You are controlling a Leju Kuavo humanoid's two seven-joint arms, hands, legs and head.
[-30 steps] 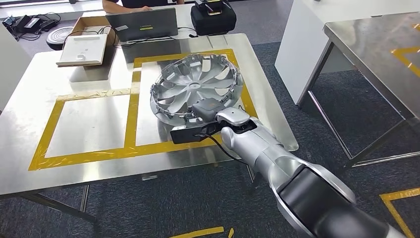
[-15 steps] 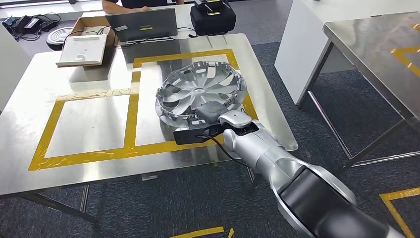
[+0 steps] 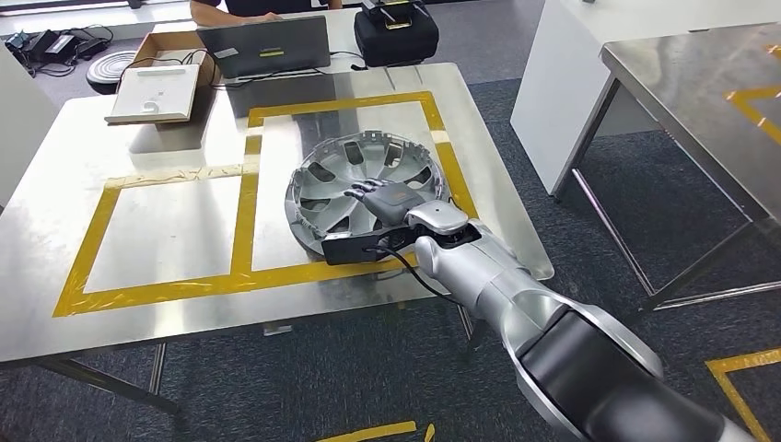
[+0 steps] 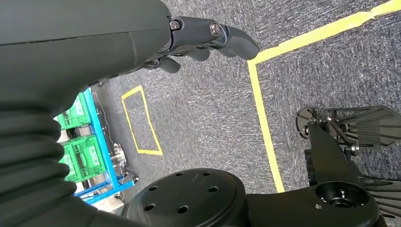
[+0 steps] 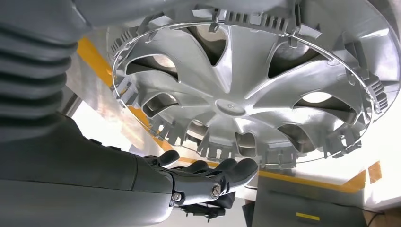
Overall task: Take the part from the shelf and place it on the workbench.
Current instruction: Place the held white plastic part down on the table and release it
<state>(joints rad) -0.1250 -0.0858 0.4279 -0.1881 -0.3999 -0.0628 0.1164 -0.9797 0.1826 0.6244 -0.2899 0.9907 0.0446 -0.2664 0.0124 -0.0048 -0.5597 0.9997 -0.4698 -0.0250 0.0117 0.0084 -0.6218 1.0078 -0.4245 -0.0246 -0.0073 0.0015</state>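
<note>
1. Workbench: steel top marked with yellow tape into two rectangular bays. Left bay bare steel.
2. Right arm: silver, reaches in from lower right across the bench's near edge into the right bay.
3. Hubcap: the part. Silver, spoked, clips round the rim. Lies in the right taped bay, inner side up, its near-right edge over the tape line. In the right wrist view its rim sits just beside the fingertips, apart from them.
4. Laptop: far edge of bench, lid up, back toward the robot. A person sits behind it.
5. Black case: right of the laptop, at the far edge.
6. Cardboard box: far left of bench, open; holds a flat white tray-like item.
7. Right hand: over the hubcap's near side, fingers stretched out and slightly apart, gripping nothing.
8. Left hand: hangs above grey carpet with yellow floor tape; fingers loosely curled, holding nothing. Green crates sit in a blue rack nearby; contents not discernible.
</note>
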